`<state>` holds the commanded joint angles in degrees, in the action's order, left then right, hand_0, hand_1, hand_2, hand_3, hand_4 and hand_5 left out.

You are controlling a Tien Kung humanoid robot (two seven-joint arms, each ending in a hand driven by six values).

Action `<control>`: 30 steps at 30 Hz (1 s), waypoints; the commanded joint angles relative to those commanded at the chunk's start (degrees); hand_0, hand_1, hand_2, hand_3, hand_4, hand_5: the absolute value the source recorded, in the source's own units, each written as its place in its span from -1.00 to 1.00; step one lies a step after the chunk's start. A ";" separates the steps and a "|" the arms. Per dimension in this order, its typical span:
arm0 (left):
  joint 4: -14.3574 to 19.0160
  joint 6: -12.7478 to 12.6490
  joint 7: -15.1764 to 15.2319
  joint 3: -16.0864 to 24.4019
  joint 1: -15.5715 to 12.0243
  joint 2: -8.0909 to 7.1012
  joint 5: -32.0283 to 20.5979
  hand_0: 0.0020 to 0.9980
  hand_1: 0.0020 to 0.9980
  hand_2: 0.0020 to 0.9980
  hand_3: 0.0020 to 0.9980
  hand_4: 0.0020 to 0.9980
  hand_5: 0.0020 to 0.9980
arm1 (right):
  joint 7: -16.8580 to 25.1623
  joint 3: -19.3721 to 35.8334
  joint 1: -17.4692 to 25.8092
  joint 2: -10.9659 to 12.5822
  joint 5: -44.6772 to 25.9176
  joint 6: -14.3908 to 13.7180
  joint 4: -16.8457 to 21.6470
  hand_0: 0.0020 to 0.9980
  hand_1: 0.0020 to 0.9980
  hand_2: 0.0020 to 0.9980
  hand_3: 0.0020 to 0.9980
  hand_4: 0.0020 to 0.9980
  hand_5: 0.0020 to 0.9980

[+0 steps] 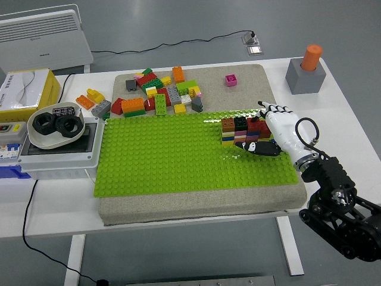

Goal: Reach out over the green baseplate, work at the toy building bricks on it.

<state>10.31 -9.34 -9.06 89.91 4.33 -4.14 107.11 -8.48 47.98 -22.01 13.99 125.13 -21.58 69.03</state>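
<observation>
The green baseplate [178, 152] lies flat on a beige foam pad [196, 202] in the middle of the white table [351, 119]. Near its far right corner stands a small block of stacked bricks [241, 130] — brown, black and red on top, with yellow, pink and dark layers below. The robot's right hand [271, 132], white-shelled with black fingertips, reaches in from the right and is wide open at that block: the fingers [271, 109] stretch over its right end and the thumb [253, 146] lies along its near side, touching it. The left arm is nowhere to be seen

Beyond the baseplate, on the pad, a loose heap of bricks [158, 95] is scattered — red, orange, yellow, grey, green — and a single pink brick [230, 79] sits apart to the right. An orange cylinder stands upright in a grey block [305, 75] at the far right of the table. At the left, a white bowl [53, 126] holding black rings rests on a grey-lidded box [59, 152], beside a yellow carton [27, 89]. Any writing on the carton or the white heater [41, 39] behind is too small to read
</observation>
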 joint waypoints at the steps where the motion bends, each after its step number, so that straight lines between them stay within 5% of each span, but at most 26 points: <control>1: 0.00 0.00 0.01 0.01 0.01 -0.01 -0.01 0.41 -0.14 -0.27 -0.02 -0.21 -0.72 | 0.46 0.25 -0.05 0.10 -0.40 0.01 0.09 0.76 0.81 0.86 0.32 1.00 0.34; 16: 0.00 -0.21 0.05 0.05 0.11 0.27 0.13 0.41 -0.14 -0.27 -0.02 -0.21 -0.72 | 6.91 6.66 4.03 0.16 -12.34 -3.90 2.92 0.73 0.77 0.83 0.36 0.97 0.28; 17: 0.00 -0.22 0.10 -0.17 0.05 0.40 -0.05 0.41 -0.13 -0.23 -0.02 -0.21 -0.72 | 7.75 7.81 4.86 0.20 -14.18 -4.47 3.17 0.56 0.64 0.72 0.33 0.73 -0.08; 30: 0.00 -0.19 0.25 0.46 -0.03 0.21 0.22 0.41 -0.14 -0.27 -0.03 -0.20 -0.72 | 15.50 14.08 8.83 -0.97 -33.89 -6.38 0.23 0.45 0.53 0.61 0.32 0.67 -0.15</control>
<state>10.31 -9.52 -8.81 90.37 4.31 -3.93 107.33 7.02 62.05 -13.18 13.03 91.24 -27.96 69.26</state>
